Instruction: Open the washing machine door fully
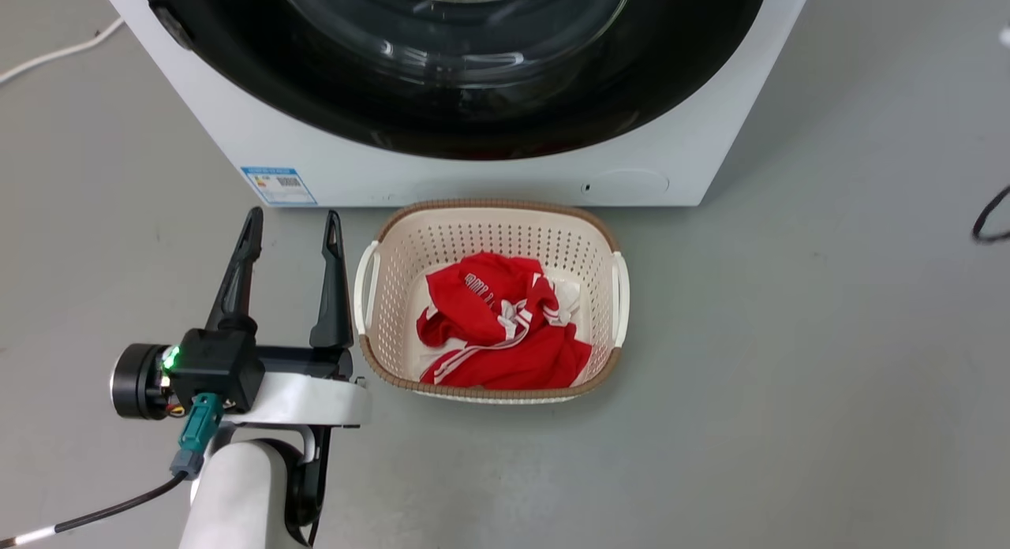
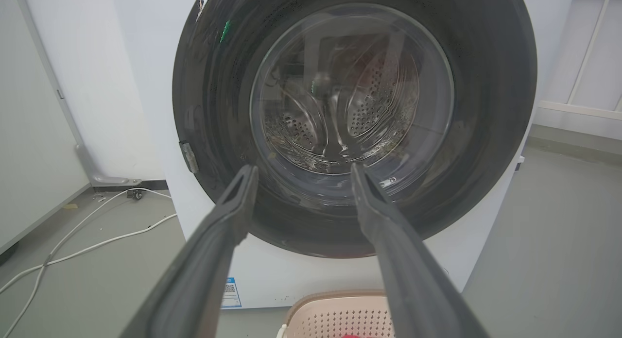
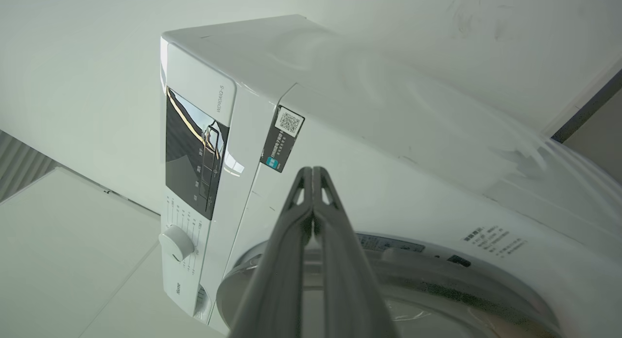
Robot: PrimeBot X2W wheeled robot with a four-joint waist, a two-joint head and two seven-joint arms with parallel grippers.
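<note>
The washing machine (image 1: 489, 174) is a white box and fills the top of the head view. Its washing machine door (image 1: 505, 131), glossy black around a clear glass bowl, stands slightly ajar. A small grey catch (image 2: 188, 157) sits on the door's left rim. My left gripper (image 1: 293, 218) is open and empty, low in front of the machine's lower left corner, apart from it. In the left wrist view its fingers (image 2: 228, 216) frame the lower part of the door (image 2: 481, 109). My right gripper (image 3: 312, 170) is shut on nothing, pointing at the machine's upper front (image 3: 388, 173).
A cream perforated basket (image 1: 489, 214) holding a red garment (image 1: 505, 328) stands on the grey floor right against the machine's base, just right of my left gripper. White cables (image 2: 97, 241) trail on the floor left of the machine. A black cable (image 1: 990, 218) lies at far right.
</note>
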